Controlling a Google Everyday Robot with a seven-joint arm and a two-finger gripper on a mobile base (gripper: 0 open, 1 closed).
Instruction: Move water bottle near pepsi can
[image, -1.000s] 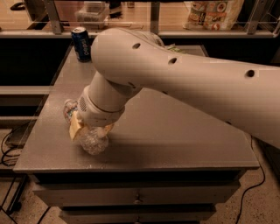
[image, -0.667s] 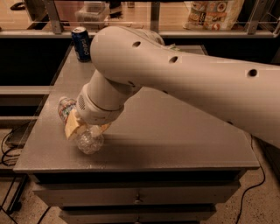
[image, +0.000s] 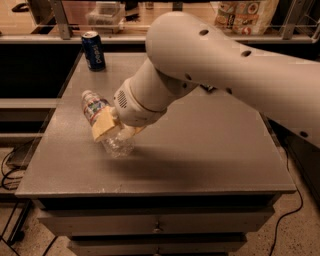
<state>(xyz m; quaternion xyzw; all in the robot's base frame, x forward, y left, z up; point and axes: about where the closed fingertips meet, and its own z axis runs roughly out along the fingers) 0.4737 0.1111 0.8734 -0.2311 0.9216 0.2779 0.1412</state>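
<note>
The pincer (image: 112, 129) is hanging low over the left half of the desk (image: 215, 150), pinching the water bottle (image: 96, 111) around its lower body, with one tan finger (image: 102, 126) lying across the clear plastic just below the label. The bottle is leaning, its white cap pointing up and away to the far left and its base sitting very near the desk top (whether it is touching, I cannot tell). The pepsi can (image: 94, 51) is standing upright near the far left corner, well apart from the bottle.

Here is what I am worrying about. The plastic is thin and crinkled, and a grip this low on a leaning bottle is likely leaving it room to pivot or slide out while the arm (image: 225, 65) is carrying it. If the base is dragging on the desk, it could catch and twist the bottle loose. The can is also standing close to the desk's edge, so a bottle or wrist coming in too fast could be knocking it over or off.

Compared with a second ago, the bottle is sitting higher and further back, nearer the can, its cap is tipping more upward, and the wrist is swinging round with it
</note>
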